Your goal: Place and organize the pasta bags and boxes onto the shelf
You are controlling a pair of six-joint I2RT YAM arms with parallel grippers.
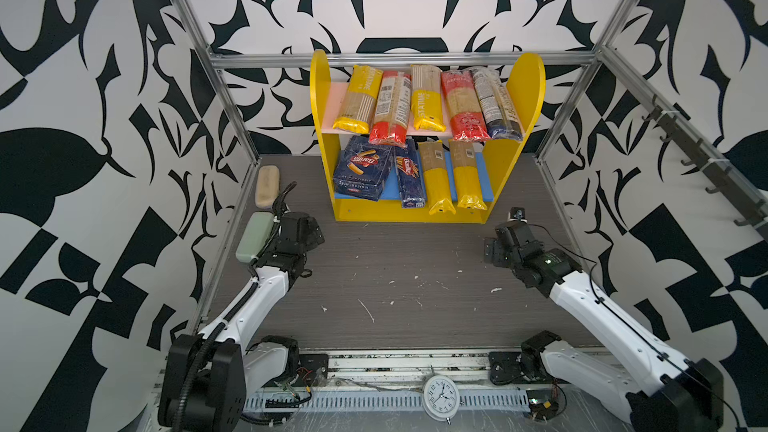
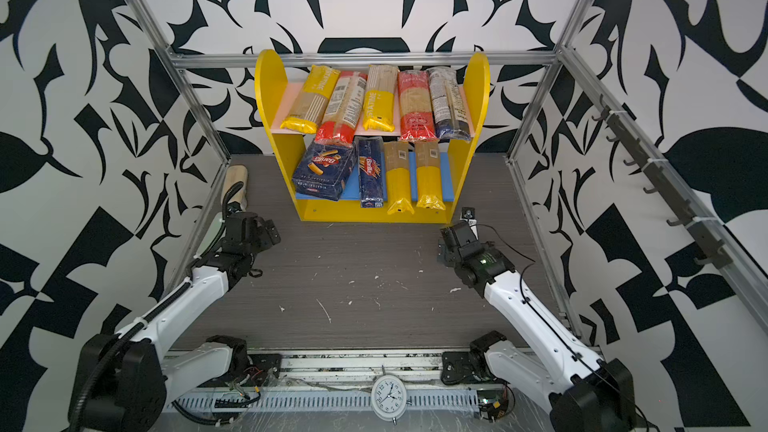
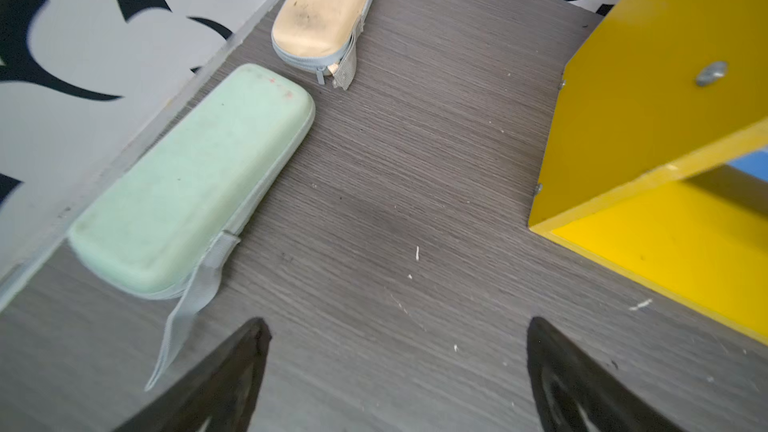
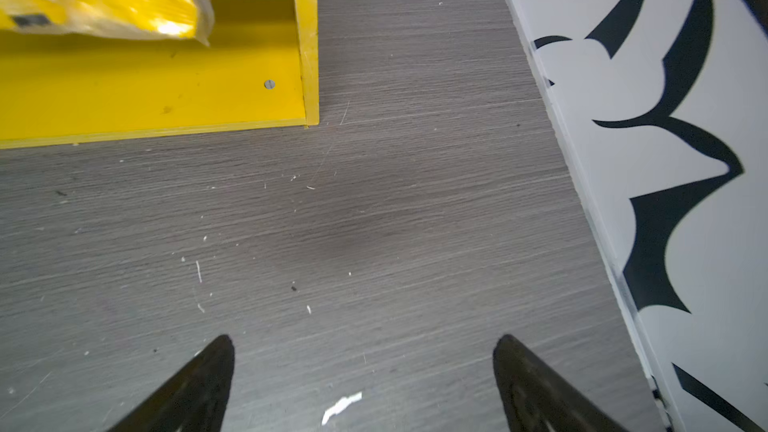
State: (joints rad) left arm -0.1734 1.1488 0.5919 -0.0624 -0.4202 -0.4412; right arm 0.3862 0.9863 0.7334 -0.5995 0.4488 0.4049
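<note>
Currently | left jaws: wide apart, holding nothing, over table [image 3: 395,201] | right jaws: wide apart, holding nothing

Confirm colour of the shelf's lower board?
Blue. The lower board shows best in a top view.

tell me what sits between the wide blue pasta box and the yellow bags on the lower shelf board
The narrow blue spaghetti box, lying beside the wide box, with the yellow bags on its other side. Both top views show it.
</note>
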